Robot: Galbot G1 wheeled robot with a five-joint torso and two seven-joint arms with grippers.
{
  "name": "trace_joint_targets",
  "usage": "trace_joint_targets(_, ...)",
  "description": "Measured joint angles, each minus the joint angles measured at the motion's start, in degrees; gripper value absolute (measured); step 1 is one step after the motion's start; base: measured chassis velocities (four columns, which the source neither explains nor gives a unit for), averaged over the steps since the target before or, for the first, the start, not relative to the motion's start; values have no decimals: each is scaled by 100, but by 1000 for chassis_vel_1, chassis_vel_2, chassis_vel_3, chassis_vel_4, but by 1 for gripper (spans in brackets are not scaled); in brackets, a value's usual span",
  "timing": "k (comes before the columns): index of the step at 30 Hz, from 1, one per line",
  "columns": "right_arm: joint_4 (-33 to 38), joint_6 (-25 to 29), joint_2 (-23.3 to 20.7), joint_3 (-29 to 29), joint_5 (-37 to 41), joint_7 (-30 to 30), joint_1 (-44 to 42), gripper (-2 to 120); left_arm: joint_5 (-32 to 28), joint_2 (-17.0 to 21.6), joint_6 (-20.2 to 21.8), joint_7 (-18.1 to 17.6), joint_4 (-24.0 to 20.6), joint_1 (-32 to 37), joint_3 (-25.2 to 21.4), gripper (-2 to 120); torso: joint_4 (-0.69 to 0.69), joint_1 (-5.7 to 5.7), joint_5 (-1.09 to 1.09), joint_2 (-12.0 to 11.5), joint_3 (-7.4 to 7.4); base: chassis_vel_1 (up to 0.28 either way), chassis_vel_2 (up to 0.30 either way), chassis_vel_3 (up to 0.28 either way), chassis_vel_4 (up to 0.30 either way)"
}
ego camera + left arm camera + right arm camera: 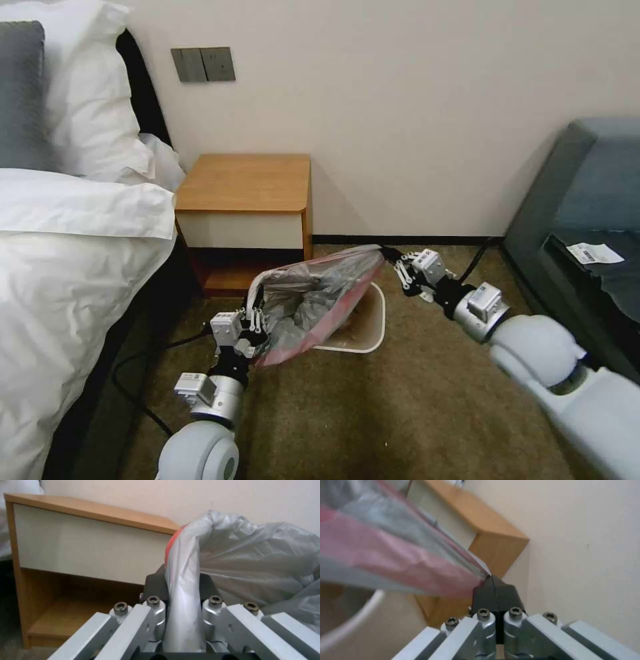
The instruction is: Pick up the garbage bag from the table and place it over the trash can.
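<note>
The floor is brownish carpet (400, 413), with a plain pale wall (413, 113) behind and a bed with white linen (73, 240) on the robot's left. Against the wall stands the table (247, 183), its wooden top bare, white drawer front below and an open lower shelf under that. Just in front of it, on the carpet, sits the trash can (373, 327); what shows of its inside looks empty, though the plastic covers most of it. The garbage bag (320, 300) hangs stretched over the bin's mouth, held off the table between both arms, its opening spread and its pink-red edging along the near side. The left gripper (257, 320) is clamped on the bag's near edge, a fold of grey plastic running up between its dark pads (208, 583). The right gripper (390, 257) pinches the far corner by the wall, its pads (501, 593) pressed together on the tip of the plastic.
</note>
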Motion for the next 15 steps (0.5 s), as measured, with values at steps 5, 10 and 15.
trace_joint_targets(5, 136, -174, -261, 151, -142, -203, -129, 0, 4, -50, -1, -55, -8, -5, -9, 9, 0, 0, 1, 0, 0, 0, 0, 0, 0)
trace_joint_targets(10, 262, -303, -514, 177, 110, -184, -299, 0, -11, -80, 18, -127, -60, -35, -37, 9, 0, 0, 1, 0, 0, 0, 0, 0, 0)
trace_joint_targets(15, 471, -577, -590, 146, 802, 182, -356, 0, -37, -138, 36, -154, -104, -49, -50, 9, 0, 0, 0, 0, 0, 0, 0, 0, 0)
